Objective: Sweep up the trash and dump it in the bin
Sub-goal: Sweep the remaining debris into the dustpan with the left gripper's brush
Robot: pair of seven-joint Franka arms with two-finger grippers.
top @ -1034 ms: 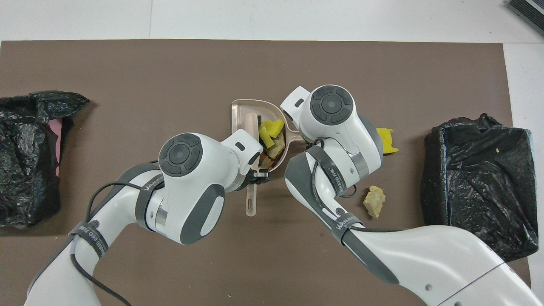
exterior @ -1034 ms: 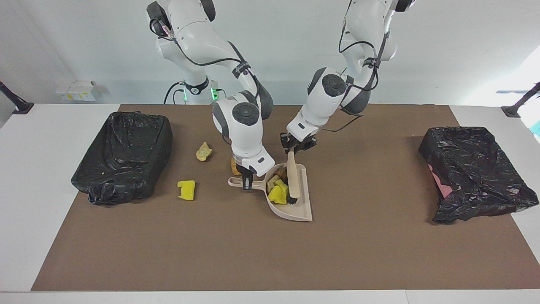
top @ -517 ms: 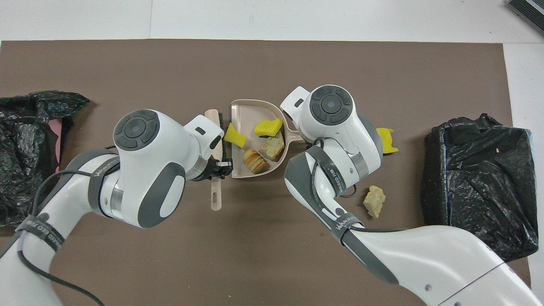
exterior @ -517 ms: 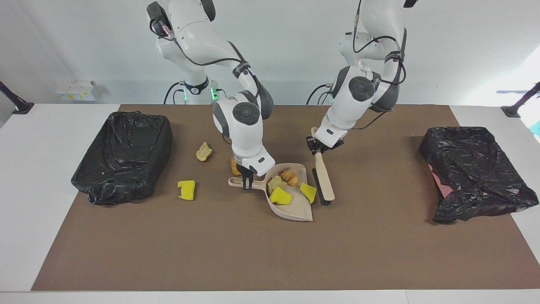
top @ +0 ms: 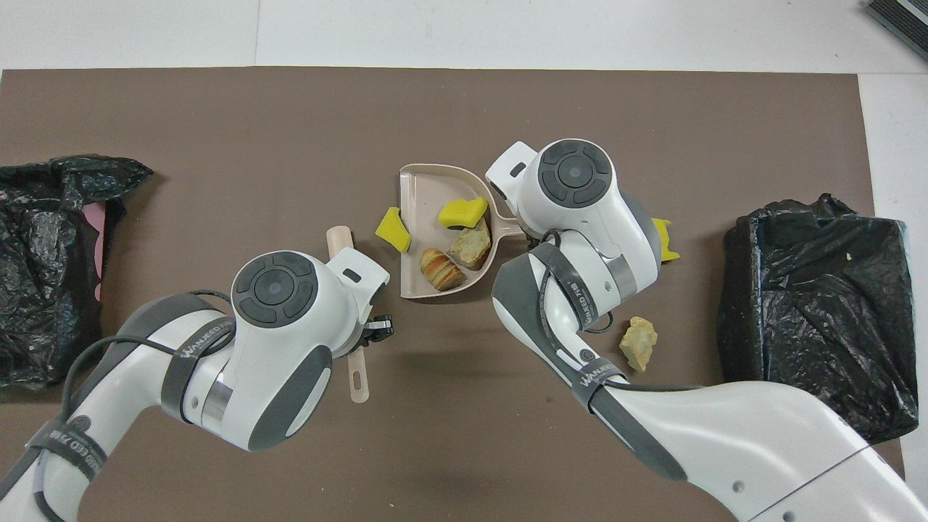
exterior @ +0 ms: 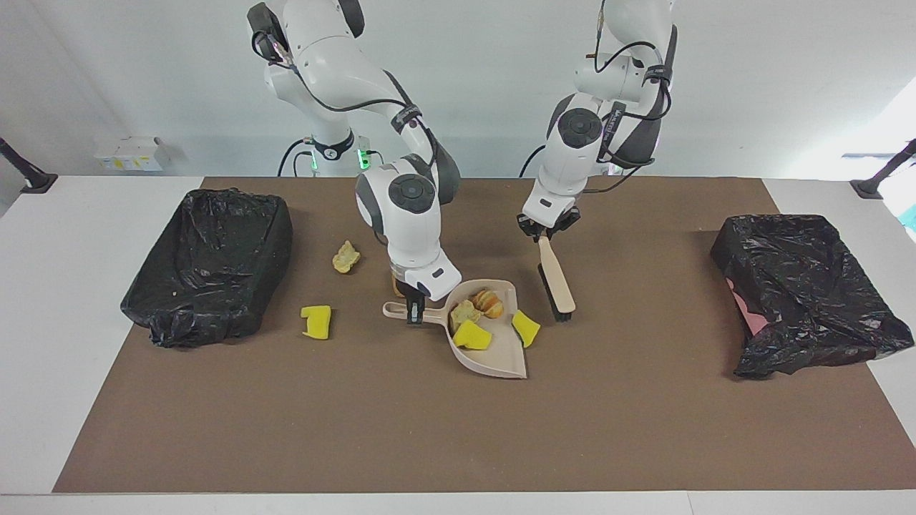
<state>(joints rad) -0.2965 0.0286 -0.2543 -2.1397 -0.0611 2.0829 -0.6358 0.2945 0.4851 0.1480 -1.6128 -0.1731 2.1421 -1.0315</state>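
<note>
1. Trash: seven pieces counted: three yellow chunks, two pale lumps, two orange-brown bits.
2. Dustpan (exterior: 501, 354): one, mid-frame in both views. It holds three pieces: a yellow chunk (exterior: 472, 335), a pale lump (exterior: 465, 312) and a bread-like bit (exterior: 489, 302), bunched toward the handle end.
3. A second yellow chunk (top: 392, 230) lies at the pan's open lip. The overhead view shows it on the mat (exterior: 429, 429) and touching the lip.
4. The remaining three pieces lie on the mat toward the right arm's end:
   - A pale lump (exterior: 346, 257) lies nearest the robots.
   - A yellow chunk (exterior: 316, 321) lies farther from them.
   - An orange-brown bit (exterior: 396, 284) lies just beside the pan handle, mostly hidden by the right gripper.
5. Bins: two, each lined with a black bag.
   - The bin (exterior: 207, 265) at the right arm's end sits mid-height on the left in the facing view. It is open and shows one tiny pale crumb (top: 848, 255) on the liner.
   - The bin (exterior: 801, 293) at the left arm's end has a crumpled bag with pink showing at one side. Its contents cannot be seen.
6. Brush (exterior: 556, 282): one, upper centre of the facing view, slanting down beside the pan. Whether its bristles touch the mat cannot be told.
7. Right gripper (exterior: 413, 309): pinching the pan handle from above.
8. Left gripper (exterior: 547, 232): clamped on the brush handle, over the mat.
</note>
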